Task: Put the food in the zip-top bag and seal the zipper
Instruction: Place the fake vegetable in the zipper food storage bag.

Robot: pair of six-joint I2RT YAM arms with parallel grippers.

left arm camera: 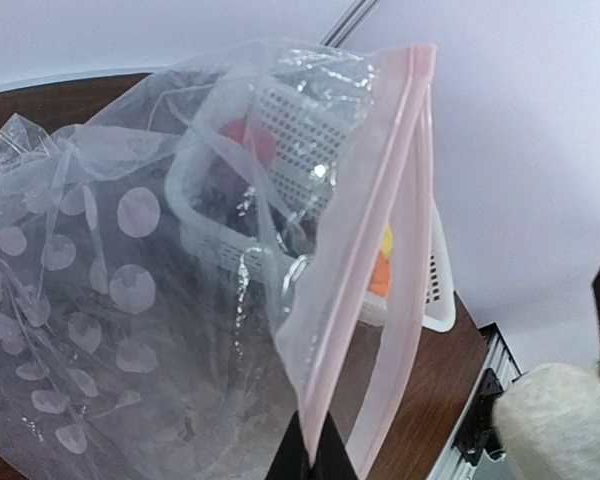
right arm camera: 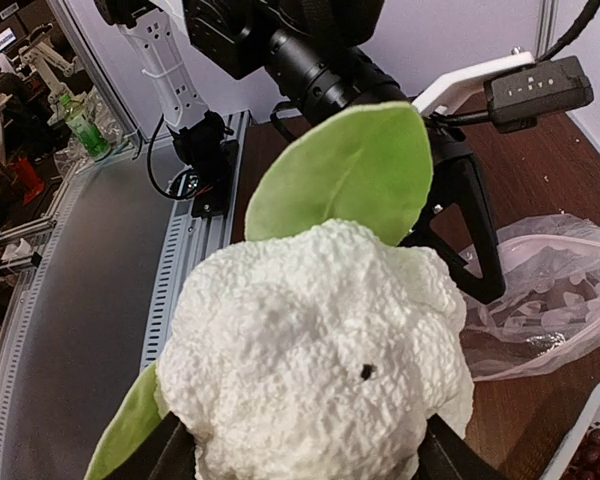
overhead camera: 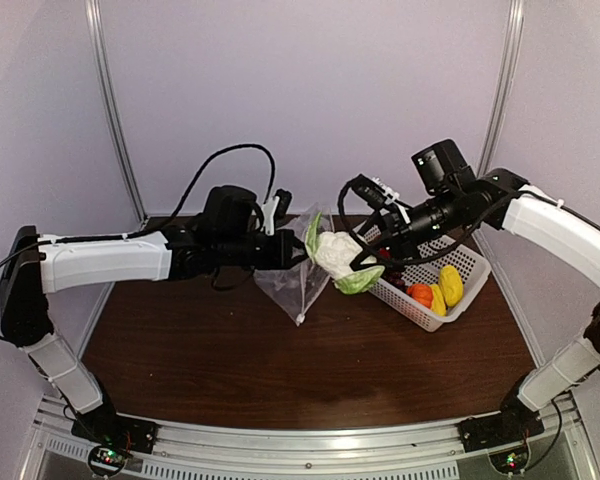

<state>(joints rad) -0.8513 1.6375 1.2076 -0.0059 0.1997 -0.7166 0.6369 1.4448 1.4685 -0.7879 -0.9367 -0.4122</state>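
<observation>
Left gripper (overhead camera: 292,252) clamped shut on pink zipper (left arm camera: 375,230) edge of clear spotted bag (overhead camera: 298,285), hanging above brown table (overhead camera: 230,370). Just right of bag's top edge, leafy white cauliflower (overhead camera: 332,250) in mid-air, gripped by right gripper (overhead camera: 368,258), jaws partly spread around it. Farther right, white basket (overhead camera: 470,262) on table, holding orange piece (overhead camera: 419,294), two yellow pieces (overhead camera: 450,285), dark grapes (right arm camera: 595,455).
</observation>
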